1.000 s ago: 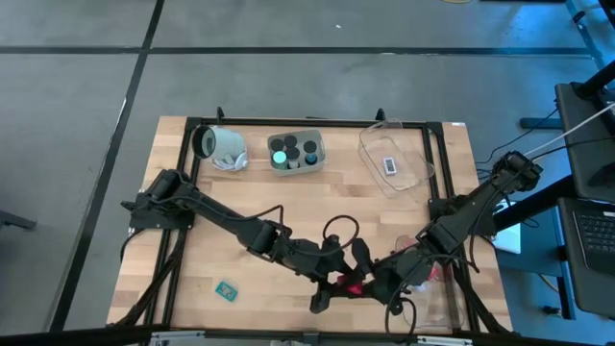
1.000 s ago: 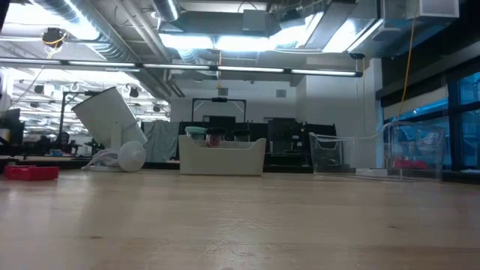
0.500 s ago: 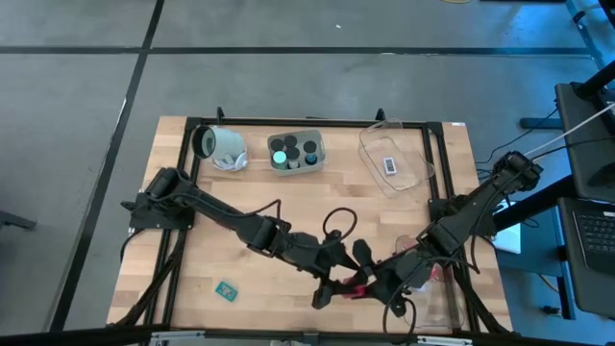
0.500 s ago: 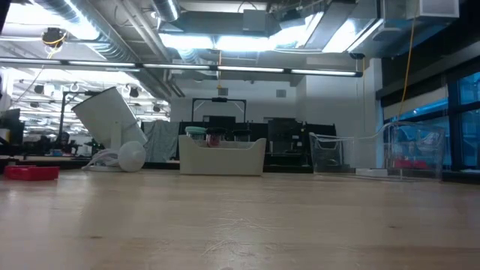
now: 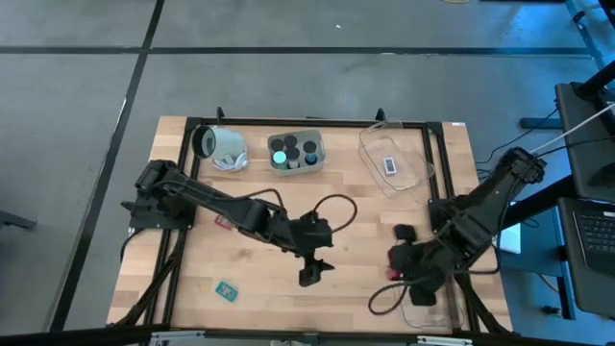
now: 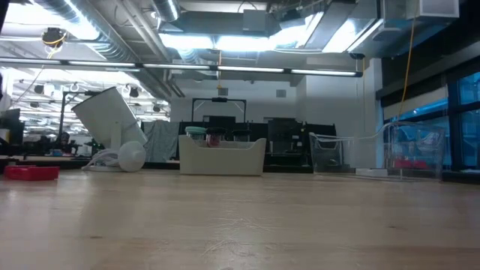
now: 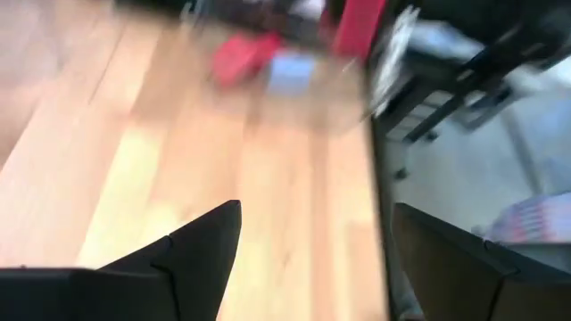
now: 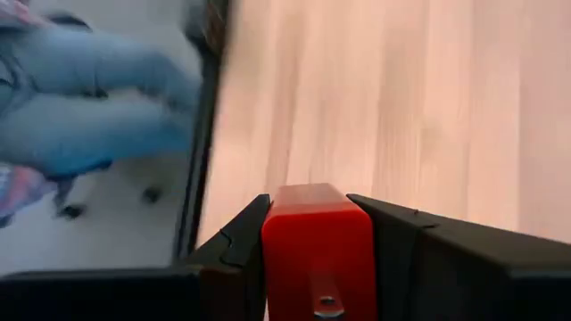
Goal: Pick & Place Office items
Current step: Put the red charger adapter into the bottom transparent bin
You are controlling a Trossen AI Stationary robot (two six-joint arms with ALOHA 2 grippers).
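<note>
My right gripper (image 5: 395,273) hovers near the table's near right corner, shut on a red block (image 8: 318,242). My left gripper (image 5: 309,275) is open over bare wood left of it, touching nothing; its own view shows its fingers wide apart (image 7: 314,234). A teal rectangle (image 5: 227,288) lies flat near the near left edge. A small red item (image 5: 219,223) lies by the left arm. Black caps and a green-glowing round one stand in the grey tray (image 5: 295,152). A pale rectangle (image 5: 390,165) lies in the far clear tray. My right gripper pinches the red block between its two fingers, one finger on each of two opposite side faces (image 8: 271,239). The block fills the gap between the fingers and is lifted clear of the table.
A white cup (image 5: 222,144) lies tilted at the far left. A second clear tray (image 5: 438,290) sits at the near right edge beside my right gripper. A black frame runs around the table. Open wood lies between the arms and in the middle of the table.
The two grippers were close together around the red block near the near edge. They have parted: my right gripper has carried the block toward the right edge, and my left gripper has drawn back toward the left and slightly far, without the block.
</note>
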